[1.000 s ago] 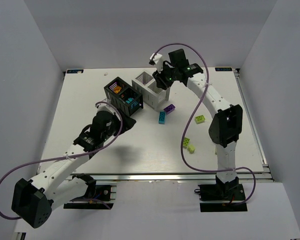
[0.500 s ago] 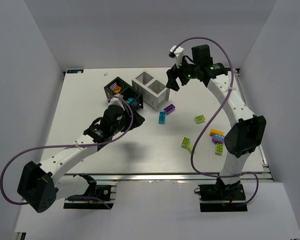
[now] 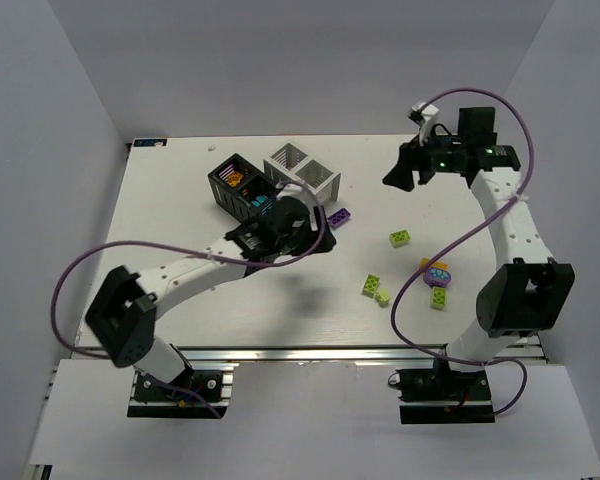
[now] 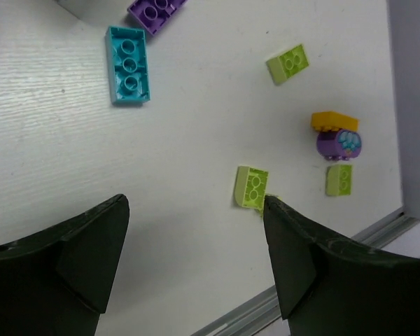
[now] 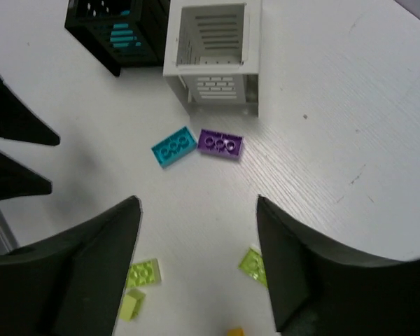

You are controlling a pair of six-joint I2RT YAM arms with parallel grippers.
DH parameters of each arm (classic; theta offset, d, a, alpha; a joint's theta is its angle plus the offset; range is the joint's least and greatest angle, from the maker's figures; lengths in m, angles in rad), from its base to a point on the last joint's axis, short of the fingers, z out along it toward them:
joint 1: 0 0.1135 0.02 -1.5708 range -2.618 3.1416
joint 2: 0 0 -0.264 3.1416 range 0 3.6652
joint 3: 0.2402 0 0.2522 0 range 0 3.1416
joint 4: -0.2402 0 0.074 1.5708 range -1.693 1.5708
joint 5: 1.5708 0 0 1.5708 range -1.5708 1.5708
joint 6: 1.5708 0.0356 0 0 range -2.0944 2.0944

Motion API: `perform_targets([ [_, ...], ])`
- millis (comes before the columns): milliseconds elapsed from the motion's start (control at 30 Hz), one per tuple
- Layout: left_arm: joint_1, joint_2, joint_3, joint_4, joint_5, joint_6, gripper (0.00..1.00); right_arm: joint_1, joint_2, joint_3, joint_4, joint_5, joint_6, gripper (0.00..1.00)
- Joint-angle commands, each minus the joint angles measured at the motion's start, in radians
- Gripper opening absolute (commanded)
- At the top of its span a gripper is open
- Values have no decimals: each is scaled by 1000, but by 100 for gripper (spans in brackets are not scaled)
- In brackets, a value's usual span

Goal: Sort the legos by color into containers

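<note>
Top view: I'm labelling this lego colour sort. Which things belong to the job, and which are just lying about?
Job: black container, white container, teal lego, purple lego, orange lego, lime legos, round purple piece (probably a lego).

Just there: white tag at the table's far-left corner, purple cables on the arms.

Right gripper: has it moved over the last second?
Yes. The right gripper has swung right in the top view, from over the white container to well clear of its right side.
</note>
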Motion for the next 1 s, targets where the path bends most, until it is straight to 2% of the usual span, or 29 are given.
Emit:
perform_targets([
  [0, -32, 120, 161, -110, -54, 81, 87, -34, -75, -62, -38, -136, -68, 65],
  [33, -48, 158, 203, -137, -87, 98, 94, -42, -80, -87, -58, -136, -83, 50],
  [133, -65, 312, 374, -258, -150, 150, 95, -52, -95, -118, -73, -153, -108, 27],
  [167, -65, 379, 413, -313, -188, 167, 96, -57, -106, -137, -72, -157, -110, 26],
  [200, -65, 407, 447, -336, -206, 176, 96, -58, -110, -148, -67, -157, -110, 27],
  [233, -65, 433, 508, -356, -227, 181, 96, -61, -116, -159, -61, -156, -110, 36],
  [333, -65, 519, 597, -407, -281, 212, 96, -65, -144, -200, -26, -137, -102, 57],
  [700, -54, 714, 786, -447, -371, 327, 94, -65, -147, -246, 2, -139, -85, 60],
  [967, -16, 755, 807, -402, -324, 324, 84, -94, -140, -250, 13, -143, -73, 61],
])
